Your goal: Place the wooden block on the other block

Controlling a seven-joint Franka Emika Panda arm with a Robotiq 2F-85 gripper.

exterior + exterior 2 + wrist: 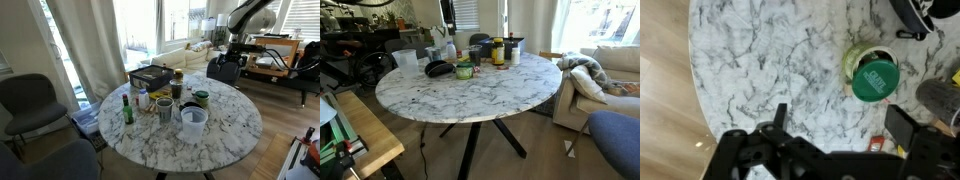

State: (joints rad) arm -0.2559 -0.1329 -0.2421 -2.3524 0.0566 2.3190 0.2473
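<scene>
Around the round marble table [225, 125] stand a grey chair [30, 100], pale curtains [95, 45] and a sofa [605, 75]. Jars, bottles and a clear tub [192, 122] crowd one side of the top. Both exterior views show a wooden bench [365, 140]. The wrist view looks straight down on a green-lidded jar [872, 80]. The gripper [840, 125] hangs above bare marble, jaws wide apart, holding nothing. The wooden block cannot be picked out among the clutter.
</scene>
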